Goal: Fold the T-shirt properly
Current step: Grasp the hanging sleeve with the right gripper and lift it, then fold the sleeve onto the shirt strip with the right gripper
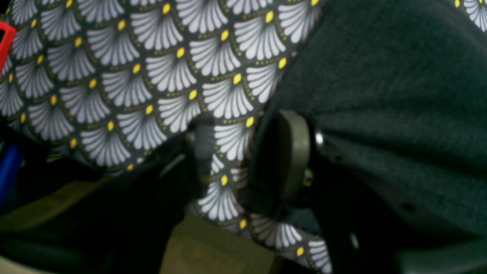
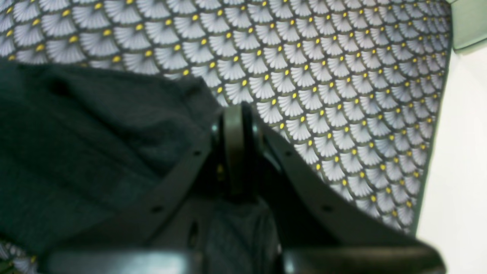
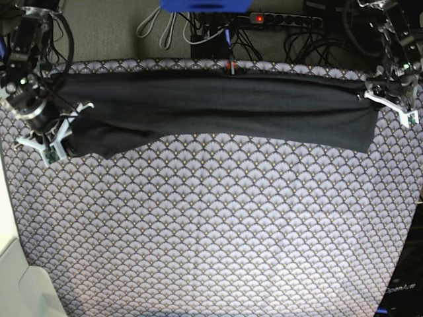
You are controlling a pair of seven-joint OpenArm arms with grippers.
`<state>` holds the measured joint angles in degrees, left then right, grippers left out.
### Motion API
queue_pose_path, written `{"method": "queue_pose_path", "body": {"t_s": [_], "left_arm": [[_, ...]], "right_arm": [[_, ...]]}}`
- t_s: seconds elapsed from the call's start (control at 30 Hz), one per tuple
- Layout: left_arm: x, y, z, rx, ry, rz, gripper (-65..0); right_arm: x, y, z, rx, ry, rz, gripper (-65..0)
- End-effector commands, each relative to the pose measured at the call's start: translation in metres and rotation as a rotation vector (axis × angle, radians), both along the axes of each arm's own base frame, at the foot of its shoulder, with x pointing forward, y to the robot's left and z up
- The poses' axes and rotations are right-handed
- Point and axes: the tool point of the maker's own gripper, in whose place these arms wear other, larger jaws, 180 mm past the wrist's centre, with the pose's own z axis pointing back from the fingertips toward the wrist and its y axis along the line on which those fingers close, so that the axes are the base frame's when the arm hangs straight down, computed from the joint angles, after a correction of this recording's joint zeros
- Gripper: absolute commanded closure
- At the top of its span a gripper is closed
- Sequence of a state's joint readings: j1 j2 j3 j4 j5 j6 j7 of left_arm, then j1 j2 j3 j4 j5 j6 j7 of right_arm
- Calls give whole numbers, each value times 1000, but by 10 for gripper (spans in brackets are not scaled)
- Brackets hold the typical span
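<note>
Close under the left wrist camera, the left gripper (image 1: 243, 152) has its fingers spread, one olive pad (image 1: 295, 152) standing against the edge of the dark T-shirt (image 1: 380, 95), which fills the right side of the view; between the fingers the scallop-print cloth (image 1: 125, 76) shows flat on the table below, though whether the pads actually press on the shirt I cannot tell through the blur. A red object (image 1: 5, 42) peeks in at the left border. From the right wrist camera, the right gripper (image 2: 236, 125) has its fingers pressed together at the shirt's edge, the charcoal fabric bunching away to the left, the patterned cloth spreading beyond it to a pale surface (image 2: 456, 152) on the right. Seen from the base camera, the T-shirt lies as a long dark band across the far side of the table, stretched between the two grippers, the right one at the band's left end, the left one at its right end. Behind the table sit a power strip (image 3: 284, 20) and loose cables (image 3: 158, 30). No containers are in sight.
</note>
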<state>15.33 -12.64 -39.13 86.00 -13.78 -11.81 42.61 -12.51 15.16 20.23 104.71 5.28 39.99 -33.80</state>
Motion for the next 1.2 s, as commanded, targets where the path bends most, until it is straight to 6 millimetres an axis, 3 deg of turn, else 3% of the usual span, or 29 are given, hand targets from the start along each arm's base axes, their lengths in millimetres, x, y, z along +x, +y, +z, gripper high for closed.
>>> {"method": "queue_pose_path", "body": {"t_s": [0.0,0.17,0.33,0.6,0.83,1.17], "left_arm": [[6,7,11,28,-27,-7,-262],[5,5,9,23,-22,-20,-264],[9,-5,8,16,-19,-103,-263],[10,-4,9,20,-20,-107,-263],[10,-4,9,20,-21,-107,-263],[10,-4,9,21,-21,-109,-263]], "right_arm": [[-1,5,9,11,-35,14,0],[-20,11,7,5,-16,27,0],[-29,-8,9,-1,-20,-44,0],[-44,-34,7,8,-18,-175,0],[-61,-34,-4,13,30,-181,0],[-66,-30,-10,34,43,-191,0]]}}
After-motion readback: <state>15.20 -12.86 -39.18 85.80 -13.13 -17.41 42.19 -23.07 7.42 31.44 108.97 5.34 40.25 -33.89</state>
